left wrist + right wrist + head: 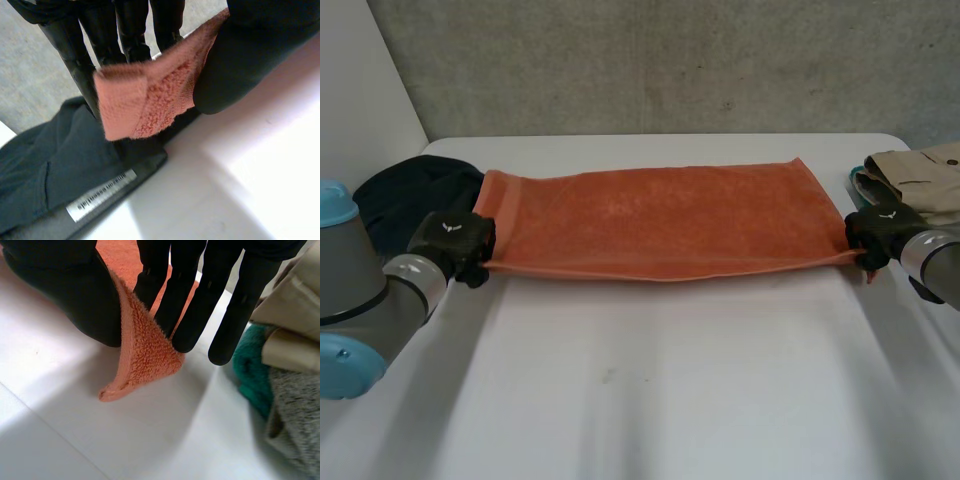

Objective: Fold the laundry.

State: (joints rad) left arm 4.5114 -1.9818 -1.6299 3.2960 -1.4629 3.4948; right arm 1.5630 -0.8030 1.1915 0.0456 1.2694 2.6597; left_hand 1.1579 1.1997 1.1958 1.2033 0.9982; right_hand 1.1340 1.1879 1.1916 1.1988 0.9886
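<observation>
An orange towel (pixel 660 222) is stretched flat and long across the far half of the white table (pixel 650 390). My left hand (pixel 455 243) pinches its near left corner (pixel 137 102) between thumb and fingers (pixel 127 35). At the other end, my right hand (pixel 882 232) pinches the near right corner (pixel 145 360) between its thumb and fingers (pixel 195 305), just above the table. The towel's near edge sags a little between the two hands.
A dark garment (pixel 405 195) lies at the table's left end, under and behind my left hand; it is also in the left wrist view (pixel 55 165). A pile of beige, teal and grey laundry (pixel 915 175) sits at the right end (pixel 280 370).
</observation>
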